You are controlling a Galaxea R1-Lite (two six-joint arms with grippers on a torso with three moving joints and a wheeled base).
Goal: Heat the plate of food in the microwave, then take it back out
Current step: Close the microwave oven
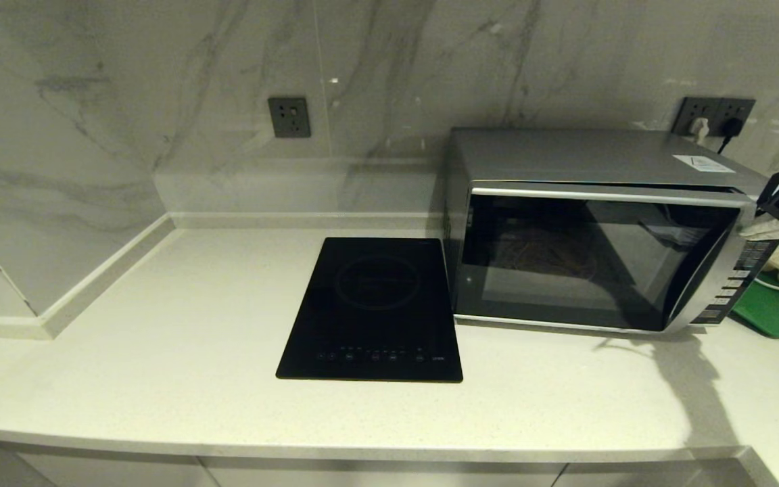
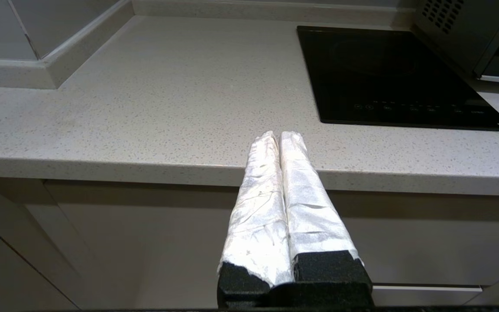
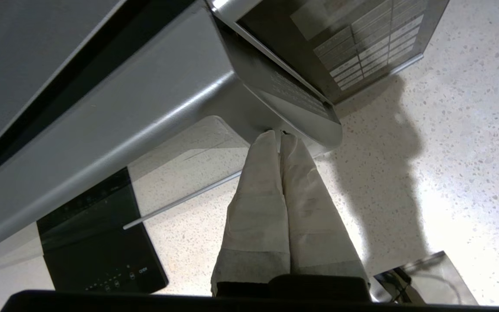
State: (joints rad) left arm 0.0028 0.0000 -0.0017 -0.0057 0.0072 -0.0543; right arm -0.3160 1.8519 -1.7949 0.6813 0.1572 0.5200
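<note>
The right gripper, pressed shut and empty, has its tips at the upper corner of the microwave door's free edge, at 3 o'clock in the head view. The plate shows dimly behind the glass. The left gripper (also shut) is parked off the counter edge.

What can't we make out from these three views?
- Plate of food: head view, only a dim shape behind the microwave door's dark glass.
- Keypad labels: head view, too small to read.
- Right gripper: at the right edge of head view; fingertips at the door's corner, contact unclear.
</note>
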